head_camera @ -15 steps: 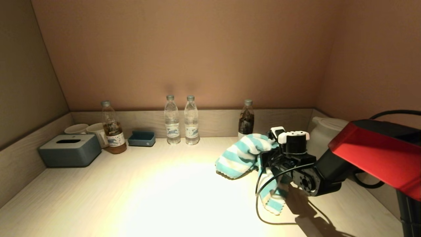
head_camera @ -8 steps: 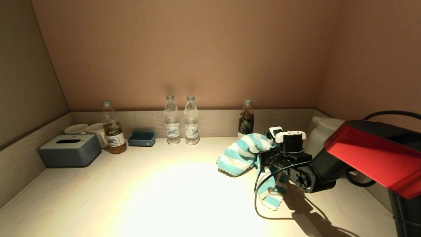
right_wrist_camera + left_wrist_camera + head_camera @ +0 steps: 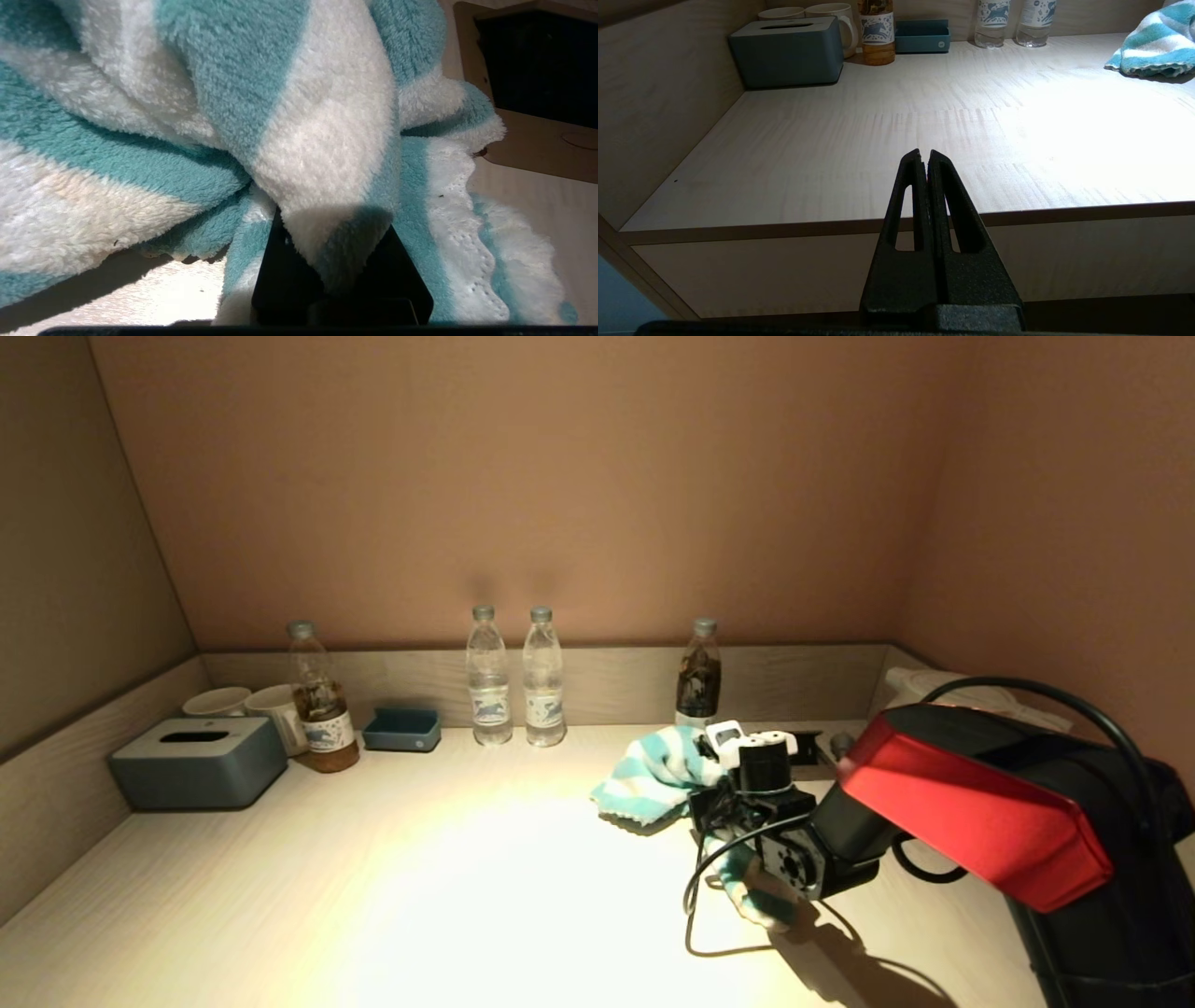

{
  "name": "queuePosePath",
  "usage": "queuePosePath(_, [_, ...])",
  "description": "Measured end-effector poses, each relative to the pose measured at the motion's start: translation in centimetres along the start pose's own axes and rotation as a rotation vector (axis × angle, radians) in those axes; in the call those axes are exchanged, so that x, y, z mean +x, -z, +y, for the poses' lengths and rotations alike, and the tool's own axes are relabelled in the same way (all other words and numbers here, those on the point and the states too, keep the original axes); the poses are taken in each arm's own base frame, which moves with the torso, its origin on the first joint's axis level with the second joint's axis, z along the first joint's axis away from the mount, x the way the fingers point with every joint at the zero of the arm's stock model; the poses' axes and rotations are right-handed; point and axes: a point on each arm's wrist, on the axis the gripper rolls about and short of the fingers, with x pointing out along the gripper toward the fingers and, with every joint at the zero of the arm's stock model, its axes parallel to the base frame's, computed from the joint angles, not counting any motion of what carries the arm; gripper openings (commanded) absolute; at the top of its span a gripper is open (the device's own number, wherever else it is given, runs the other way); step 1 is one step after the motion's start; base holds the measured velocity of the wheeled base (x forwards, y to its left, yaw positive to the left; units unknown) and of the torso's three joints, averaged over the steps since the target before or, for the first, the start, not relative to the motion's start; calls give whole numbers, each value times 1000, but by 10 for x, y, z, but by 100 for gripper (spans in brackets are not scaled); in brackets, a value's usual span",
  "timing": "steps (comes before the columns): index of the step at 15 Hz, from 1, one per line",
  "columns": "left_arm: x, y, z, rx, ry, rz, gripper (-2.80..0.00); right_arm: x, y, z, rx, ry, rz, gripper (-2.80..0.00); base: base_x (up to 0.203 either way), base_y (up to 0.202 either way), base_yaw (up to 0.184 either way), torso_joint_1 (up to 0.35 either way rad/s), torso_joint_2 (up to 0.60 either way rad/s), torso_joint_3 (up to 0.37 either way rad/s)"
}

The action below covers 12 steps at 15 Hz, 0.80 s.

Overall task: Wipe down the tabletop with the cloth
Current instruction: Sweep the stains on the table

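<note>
The right gripper (image 3: 714,761) has carried the cloth (image 3: 653,775) leftward and toward the back wall over the last second. Earlier the bundle sat further right and nearer, in front of the white kettle; now it lies near the dark bottle (image 3: 698,674) at the far right of the tabletop (image 3: 420,859). The red forearm has swung in with it and now hides most of the kettle.

The wrist view shows the black fingers (image 3: 285,275) clamped on a fold of the cloth (image 3: 299,140), with the striped teal-and-white pile bunched around them. One tail trails on the near side by the arm, and the leading edge rests on the wood. I judge this to be a wiping stroke in progress across the far right; the bright centre and the whole left half look not yet covered.

The left gripper (image 3: 924,161) is parked off the near edge of the tabletop, fingers pressed together and holding nothing.

The surface is pale wood grain, flat, lit hard at the centre. It sits in an alcove with a low wooden upstand at the back and brown walls on three sides. Along the back stand two water bottles (image 3: 515,677), a tea bottle (image 3: 320,700), a small blue tray (image 3: 402,729), two mugs (image 3: 250,705) and a grey tissue box (image 3: 199,762) at far left. A recessed socket panel (image 3: 537,70) lies just beside the cloth.
</note>
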Motion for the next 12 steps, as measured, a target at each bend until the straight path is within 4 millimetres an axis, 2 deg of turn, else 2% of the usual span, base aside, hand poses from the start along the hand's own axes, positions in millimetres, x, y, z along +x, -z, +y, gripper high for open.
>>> queuePosePath(5, [0, 0, 0, 2, 0, -1, -280, 1, -8, 52, -52, -55, -9, -280, 0, 0, 0, 0, 0, 0])
queuePosePath(8, [0, 0, 0, 0, 0, -1, -280, 0, -10, 59, -59, -62, -10, -280, 0, 0, 0, 0, 0, 0])
queuePosePath(9, [0, 0, 0, 1, 0, -1, -280, -2, -15, 72, -68, -81, -26, -280, 0, 0, 0, 0, 0, 0])
queuePosePath(11, [0, 0, 0, 0, 0, -1, -280, -17, -29, 118, -100, -164, -78, -280, 0, 0, 0, 0, 0, 0])
queuePosePath(12, [0, 0, 0, 0, 0, -1, -280, -23, -33, 134, -112, -191, -90, -280, 0, 0, 0, 0, 0, 0])
